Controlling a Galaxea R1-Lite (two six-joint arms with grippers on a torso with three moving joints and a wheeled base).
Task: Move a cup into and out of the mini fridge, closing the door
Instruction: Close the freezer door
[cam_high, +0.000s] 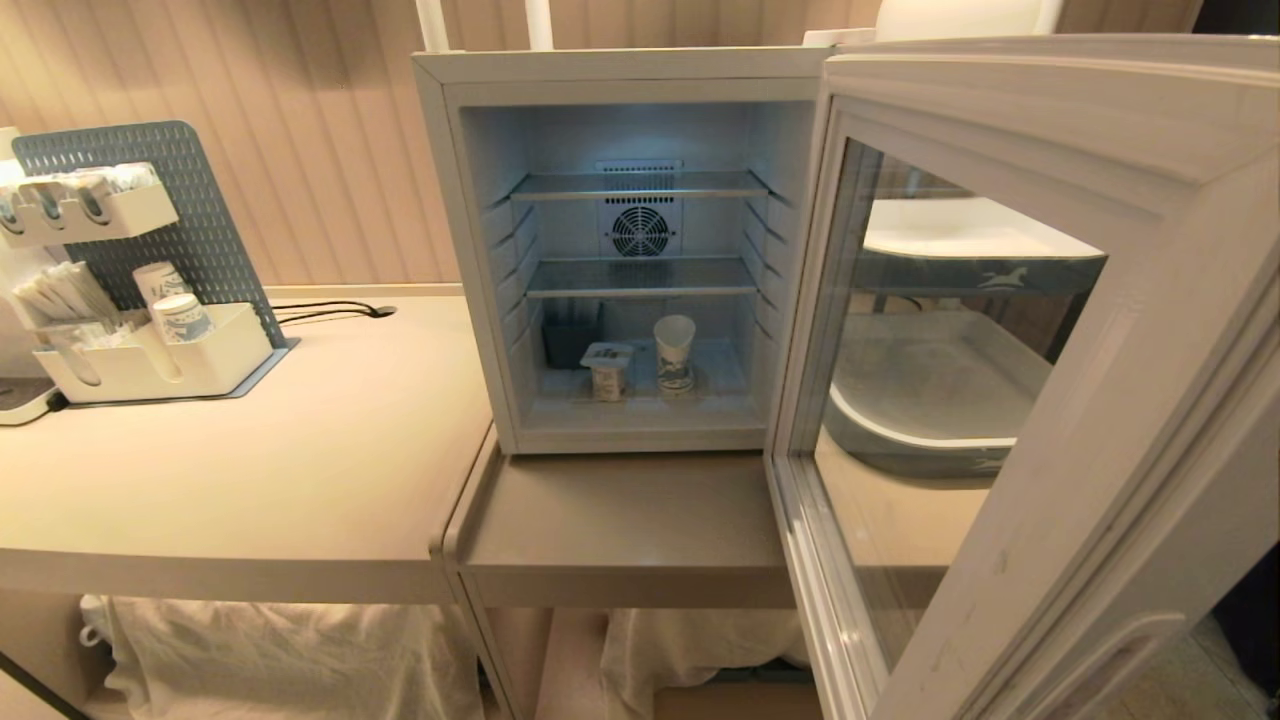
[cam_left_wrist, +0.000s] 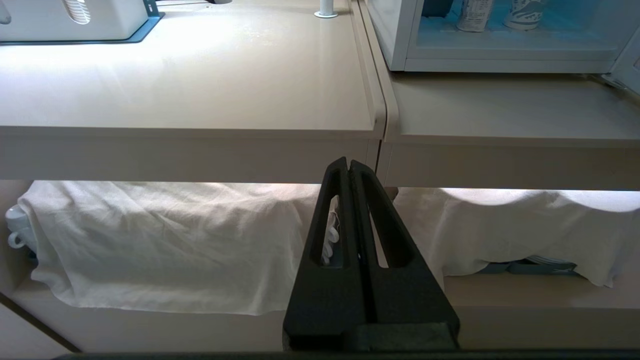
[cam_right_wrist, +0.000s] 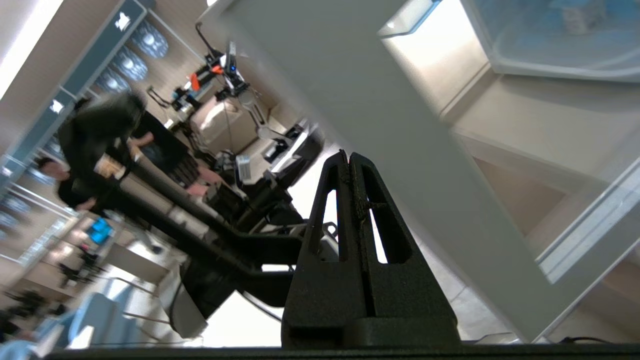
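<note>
Currently, head view: mini fridge (cam_high: 470, 250) with door (cam_high: 1050, 400) swung wide at 3 o'clock; cup (cam_high: 675, 352) upright on the floor, foil-lidded pot (cam_high: 607, 370) just beside at 9 o'clock. Likely light, crushable paper; take mid-wall, gently. Bottom shelf (cam_high: 640, 277) close overhead; frontal approach open. Left wrist view: left gripper (cam_left_wrist: 348, 167) clenched, empty, below the table edge (cam_left_wrist: 200, 132). Right wrist view: right gripper (cam_right_wrist: 348, 159) clenched, empty, beside the door's edge.

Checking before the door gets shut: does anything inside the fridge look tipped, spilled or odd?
Nothing stands out. The cup stands upright on the mini fridge floor beside a foil-lidded pot, no spill visible, and the door hangs wide open.
</note>
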